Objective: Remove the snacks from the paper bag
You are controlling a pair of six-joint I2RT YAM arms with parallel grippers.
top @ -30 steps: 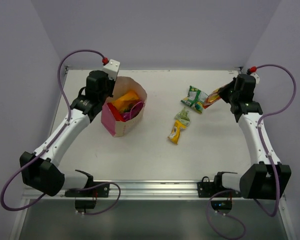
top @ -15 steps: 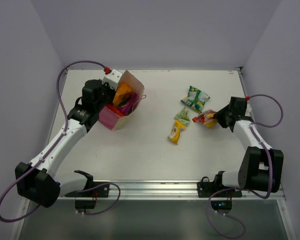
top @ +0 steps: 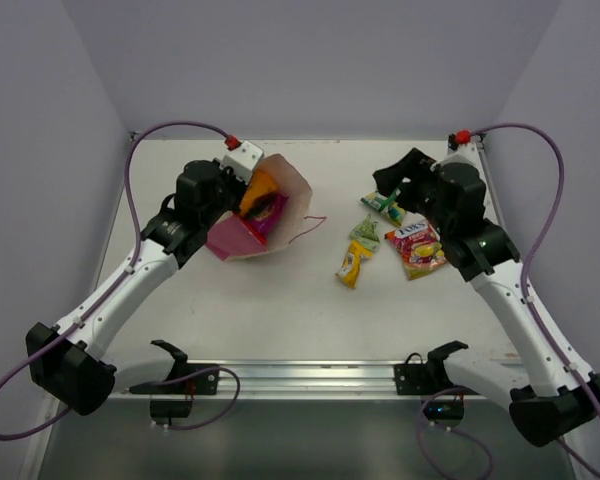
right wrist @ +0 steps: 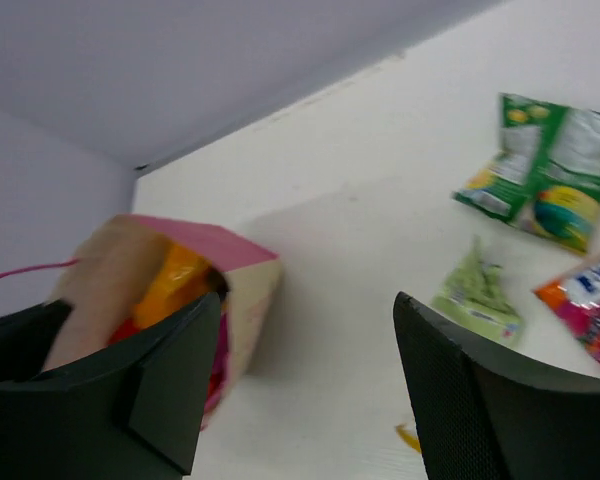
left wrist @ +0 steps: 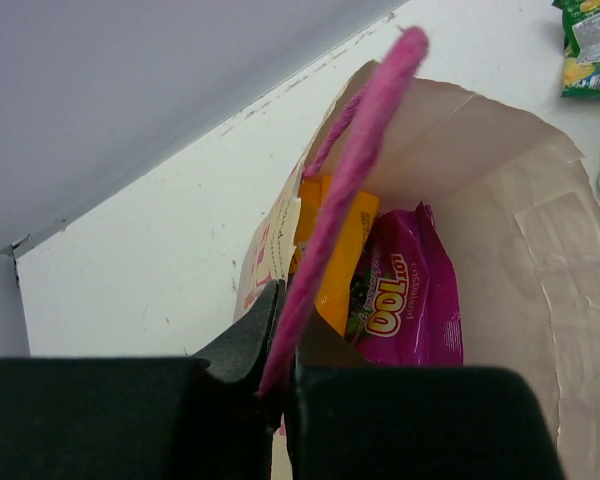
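The paper bag (top: 280, 225) leans over to the right, its mouth open toward the table's middle. My left gripper (top: 236, 196) is shut on its pink cord handle (left wrist: 355, 170). Inside the bag show an orange packet (left wrist: 338, 250) and a purple packet (left wrist: 405, 290). My right gripper (top: 398, 175) hangs open and empty above the table, right of the bag (right wrist: 205, 255). Under and near it lie a green packet (top: 385, 203), a yellow-green packet (top: 364, 232), a yellow packet (top: 352, 263) and a red packet (top: 416, 248).
The bag's second cord handle (top: 305, 222) trails on the table to its right. Pale lavender walls close in the table at the back and sides. Both arm bases stand on the rail (top: 300, 375) at the near edge.
My right gripper opened and let go of the red packet, which now lies on the table; that arm then rose and swung left. My left gripper tipped the bag further right.
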